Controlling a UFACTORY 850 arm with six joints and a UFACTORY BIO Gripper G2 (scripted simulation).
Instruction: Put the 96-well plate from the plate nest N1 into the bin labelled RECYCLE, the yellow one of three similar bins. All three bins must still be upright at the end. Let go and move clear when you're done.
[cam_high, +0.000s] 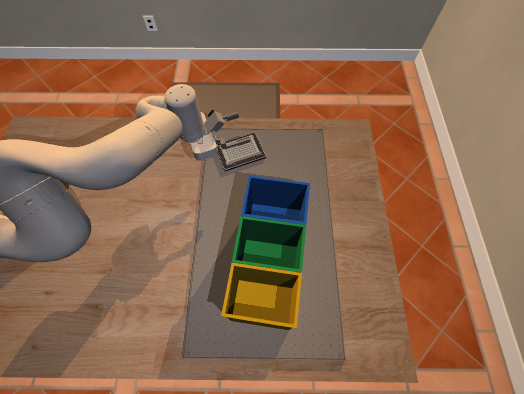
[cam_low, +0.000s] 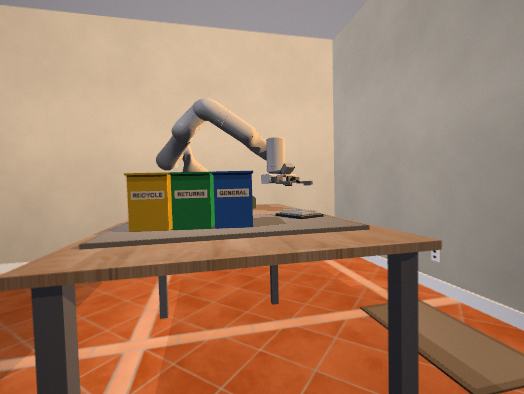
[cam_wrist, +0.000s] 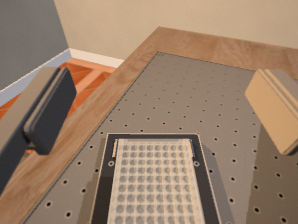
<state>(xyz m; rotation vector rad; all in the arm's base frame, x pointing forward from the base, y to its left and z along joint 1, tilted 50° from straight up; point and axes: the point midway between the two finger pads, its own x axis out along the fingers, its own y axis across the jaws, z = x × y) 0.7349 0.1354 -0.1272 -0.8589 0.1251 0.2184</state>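
The clear 96-well plate (cam_high: 242, 151) (cam_low: 300, 213) (cam_wrist: 156, 187) lies flat in the dark plate nest (cam_wrist: 104, 187) at the back end of the grey board. My gripper (cam_high: 244, 128) (cam_low: 303, 182) (cam_wrist: 162, 111) is open and empty, above the nest, with its fingers spread wider than the plate. In the wrist view the plate is low in the picture, below the line between the fingertips, and its near end is cut off. The yellow bin (cam_high: 256, 294) (cam_low: 149, 212), labelled RECYCLE, stands upright and its visible inside is empty.
The green RETURNS bin (cam_high: 262, 249) (cam_low: 191, 212) and the blue GENERAL bin (cam_high: 276, 200) (cam_low: 233, 210) stand upright in one row with the yellow bin. The blue one is nearest the nest. All stand on the grey perforated board (cam_high: 320, 300) on the wooden table (cam_high: 125, 340).
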